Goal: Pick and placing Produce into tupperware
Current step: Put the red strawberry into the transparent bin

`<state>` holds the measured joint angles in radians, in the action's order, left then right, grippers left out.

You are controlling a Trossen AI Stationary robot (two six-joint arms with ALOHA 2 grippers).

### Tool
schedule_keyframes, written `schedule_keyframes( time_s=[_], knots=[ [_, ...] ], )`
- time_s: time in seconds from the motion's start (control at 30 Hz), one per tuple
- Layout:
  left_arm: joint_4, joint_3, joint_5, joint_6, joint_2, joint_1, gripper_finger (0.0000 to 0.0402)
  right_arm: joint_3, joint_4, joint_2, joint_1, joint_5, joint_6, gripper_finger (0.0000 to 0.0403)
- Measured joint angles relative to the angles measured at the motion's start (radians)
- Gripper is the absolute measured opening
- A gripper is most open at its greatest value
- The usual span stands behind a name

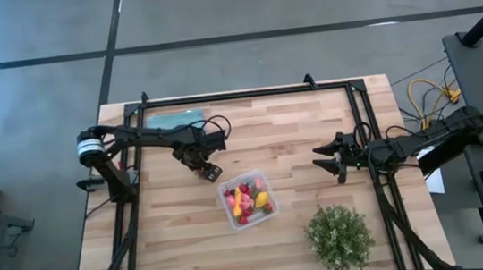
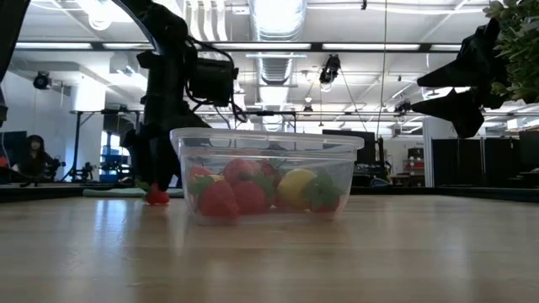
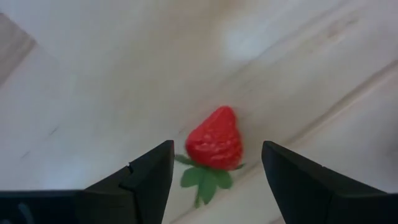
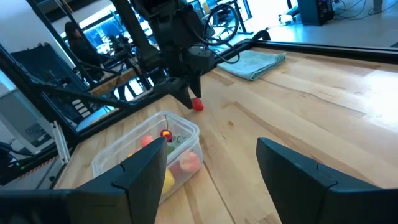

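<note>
A red toy strawberry (image 3: 214, 140) with green leaves lies on its side on the wooden table, just left of the tupperware (image 1: 223, 191). It also shows in the low view (image 2: 157, 197) and the right wrist view (image 4: 197, 105). My left gripper (image 3: 217, 149) points down over it, open, one finger on either side with a gap to each. The clear tupperware (image 2: 265, 139) stands mid-table and holds several red, pink and yellow produce pieces (image 1: 248, 201). My right gripper (image 1: 327, 159) waits open above the table's right side.
A green leafy bush (image 1: 339, 237) stands near the table's near right corner. A folded teal cloth (image 1: 174, 120) lies at the far left. Black frame rails (image 1: 246, 93) run along the table's edges. Bare wood lies between the tupperware and the far edge.
</note>
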<state>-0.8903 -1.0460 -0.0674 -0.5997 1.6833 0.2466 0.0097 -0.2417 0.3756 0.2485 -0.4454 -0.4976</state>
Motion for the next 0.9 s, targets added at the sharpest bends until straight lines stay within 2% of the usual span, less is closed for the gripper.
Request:
schedule_keyframes(
  time_s=[0.27,0.6,0.9],
  knots=[
    [0.01,0.055,0.014,-0.024,0.0,-0.001,0.0226,0.0,0.0,0.0,0.0,0.0,0.0,0.024],
    [0.057,0.057,0.021,-0.023,0.0,-0.002,0.0157,0.0,0.0,0.0,0.0,0.0,0.0,0.024],
    [0.106,0.057,0.021,-0.023,0.0,-0.002,0.0148,0.0,0.0,0.0,0.0,0.0,0.0,0.024]
  ],
)
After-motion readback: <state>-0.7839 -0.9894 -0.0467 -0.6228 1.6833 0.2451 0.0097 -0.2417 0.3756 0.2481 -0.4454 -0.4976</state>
